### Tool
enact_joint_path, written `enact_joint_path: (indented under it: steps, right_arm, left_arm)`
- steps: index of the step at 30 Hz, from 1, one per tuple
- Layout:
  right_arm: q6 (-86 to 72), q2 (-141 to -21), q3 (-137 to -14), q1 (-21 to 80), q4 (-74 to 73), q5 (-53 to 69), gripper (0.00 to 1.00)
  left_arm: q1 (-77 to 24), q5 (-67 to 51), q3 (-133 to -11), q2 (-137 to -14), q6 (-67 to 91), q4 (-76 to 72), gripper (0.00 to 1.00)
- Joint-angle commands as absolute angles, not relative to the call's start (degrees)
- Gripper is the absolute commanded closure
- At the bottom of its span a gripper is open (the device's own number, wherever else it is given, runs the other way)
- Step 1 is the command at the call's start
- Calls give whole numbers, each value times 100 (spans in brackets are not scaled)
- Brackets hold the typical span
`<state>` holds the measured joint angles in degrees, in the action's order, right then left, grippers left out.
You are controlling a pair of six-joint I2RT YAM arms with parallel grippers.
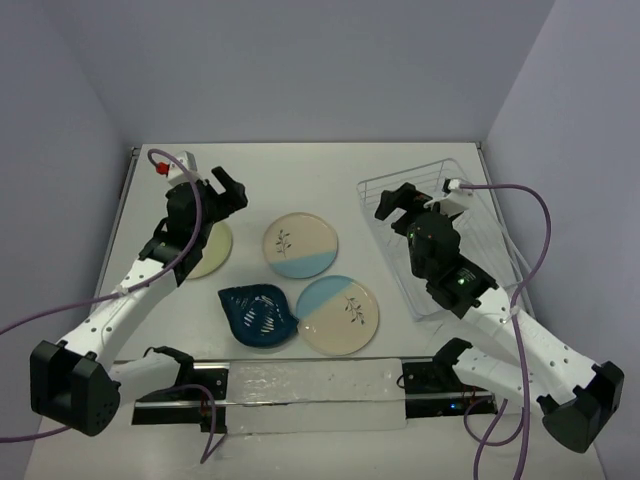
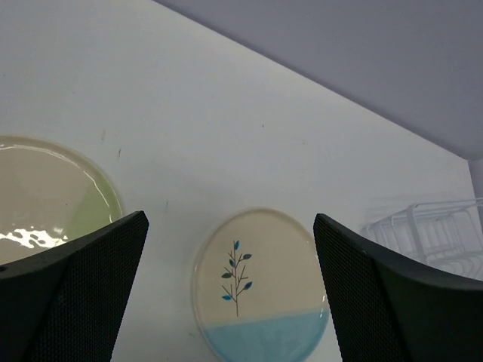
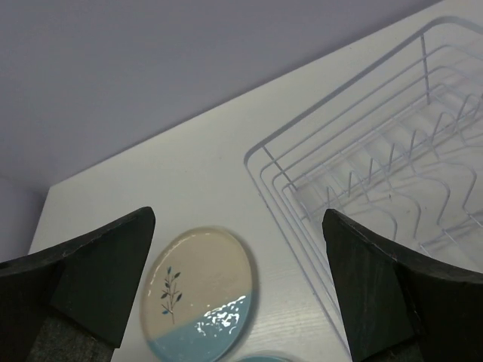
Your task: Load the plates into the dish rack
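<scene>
Three plates [image 1: 300,245], one leaf dish [image 1: 257,315], one rack [image 3: 392,166].

I log, lying flat: pale yellow plate [image 1: 218,252] leftmost; far sprig plate [image 1: 300,245] and near sprig plate [image 1: 338,314], cream-and-blue, central; teal leaf dish [image 1: 258,315] just beside the near one; white wire dish rack [image 3: 362,173] at right.

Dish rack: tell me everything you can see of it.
The rectangular dish rack of thin white wire sits flat on the white table, at its far right, skewed to the table's edges. It has low wire walls with rounded corners and rows of upright prongs along the base. It holds nothing. The open right gripper hangs above its left rim.
</scene>
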<state>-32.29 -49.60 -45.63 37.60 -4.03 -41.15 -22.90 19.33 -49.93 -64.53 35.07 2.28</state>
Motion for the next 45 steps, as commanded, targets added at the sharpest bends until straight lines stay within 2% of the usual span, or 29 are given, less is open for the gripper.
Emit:
enact_joint_path:
  steps: [1,8,10,12,15,19,22,25,30,38,45]
  right_arm:
    - [-3131,-5113,-4780,3771,-387,-3823,0]
    - [-2885,-5977,-5166,3782,-334,-2380,0]
    - [-2910,-6178,-5301,3816,-343,-2240,0]
    - [-2969,-6474,-5437,3875,-343,-2113,0]
    - [-2971,-6785,-5594,3919,-351,-1903,0]
    - [-3190,-7523,-5854,3937,-487,-1857,0]
    - [-3340,-8077,-6073,3938,-613,-1837,0]
    - [-3408,-8437,-6292,3938,-766,-1780,0]
    - [-3667,-9049,-6625,3909,-1039,-2060,0]
    - [-3929,-9904,-6961,3753,-1310,-1846,0]
    - [-4096,-10377,-7154,3665,-1431,-1784,0]
  left_arm:
    - [-2294,1840,-5065,-6571,3576,154,1]
    - [-2294,1519,-5120,-7442,3895,182,1]
    - [-2294,1379,-5184,-7834,3930,246,4]
    - [-2294,1226,-5066,-8132,3998,128,12]
    - [-2295,879,-4883,-8377,3973,-140,16]
    - [-2331,362,-4626,-8854,3714,-476,28]
    - [-2346,464,-4654,-9255,3764,-331,40]
    - [-2347,566,-4719,-9475,3775,-243,47]
    - [-2355,567,-4705,-9628,3741,-261,50]
    - [-2399,457,-4623,-9957,3718,-413,56]
    - [-2503,611,-4719,-10046,3630,-353,74]
